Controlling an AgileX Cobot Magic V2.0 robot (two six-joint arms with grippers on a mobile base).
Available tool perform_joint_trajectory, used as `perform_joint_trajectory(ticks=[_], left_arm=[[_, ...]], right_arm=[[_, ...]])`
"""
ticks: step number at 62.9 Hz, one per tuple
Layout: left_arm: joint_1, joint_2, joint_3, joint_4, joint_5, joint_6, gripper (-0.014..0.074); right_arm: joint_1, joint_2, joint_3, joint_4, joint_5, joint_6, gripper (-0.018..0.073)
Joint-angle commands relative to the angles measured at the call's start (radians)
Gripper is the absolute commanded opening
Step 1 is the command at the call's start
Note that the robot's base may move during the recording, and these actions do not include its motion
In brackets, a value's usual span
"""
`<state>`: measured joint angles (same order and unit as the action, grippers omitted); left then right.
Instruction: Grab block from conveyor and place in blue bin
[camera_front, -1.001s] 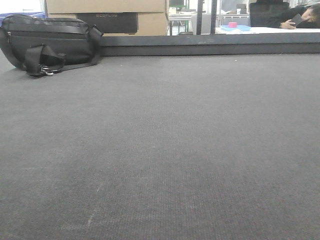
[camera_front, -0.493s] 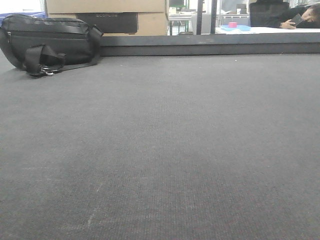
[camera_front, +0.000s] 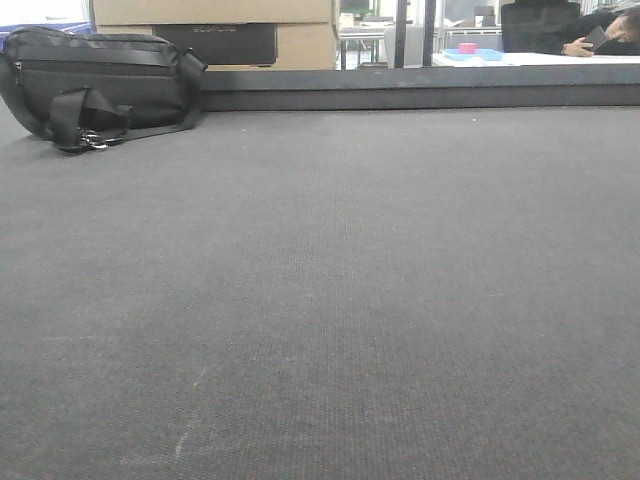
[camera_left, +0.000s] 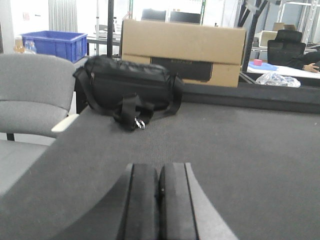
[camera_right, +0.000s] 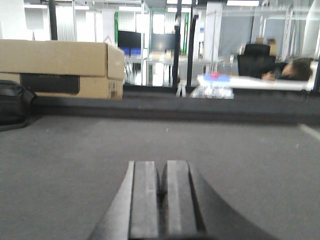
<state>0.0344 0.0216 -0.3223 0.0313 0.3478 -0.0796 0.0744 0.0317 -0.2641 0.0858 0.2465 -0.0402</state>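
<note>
The conveyor (camera_front: 330, 300) is a wide dark grey woven belt that fills the front view, with a dark raised rail (camera_front: 420, 98) along its far edge. No block shows on it in any view. A blue bin (camera_left: 47, 43) stands far left behind the belt in the left wrist view. My left gripper (camera_left: 159, 172) is shut and empty, low over the belt (camera_left: 240, 150). My right gripper (camera_right: 161, 172) is shut and empty, low over the belt (camera_right: 75, 150). Neither gripper shows in the front view.
A black bag (camera_front: 95, 85) lies on the belt's far left, also in the left wrist view (camera_left: 127, 90). A cardboard box (camera_left: 182, 52) stands behind the rail. A grey chair (camera_left: 32, 95) is left of the belt. A person (camera_front: 600, 35) leans on a table far right.
The front view has shifted very slightly; the bag and the background sit a little differently in frame. Nothing on the belt has moved.
</note>
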Motion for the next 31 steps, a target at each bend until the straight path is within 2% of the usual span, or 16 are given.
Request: perform_joint_trajectory(ticks=[1,16,31], left_arm=[[0.002,0.057,-0.137,0.006,0.131,-0.003,-0.0111],[0.002,0.357,-0.449,0.006,0.46,0.018,-0.0111],[0.002,0.741,-0.699,-0.05,0.821,0.02,-0.0111]], right_arm=[[0.0,0.073,-0.138,0.03,0.182,0.032,-0.0162],[0.0,0.446,-0.454,0.022,0.527,0.032,-0.0162],[0.0,0.849,-0.702,0.022,0.83,0.032,-0.0162]])
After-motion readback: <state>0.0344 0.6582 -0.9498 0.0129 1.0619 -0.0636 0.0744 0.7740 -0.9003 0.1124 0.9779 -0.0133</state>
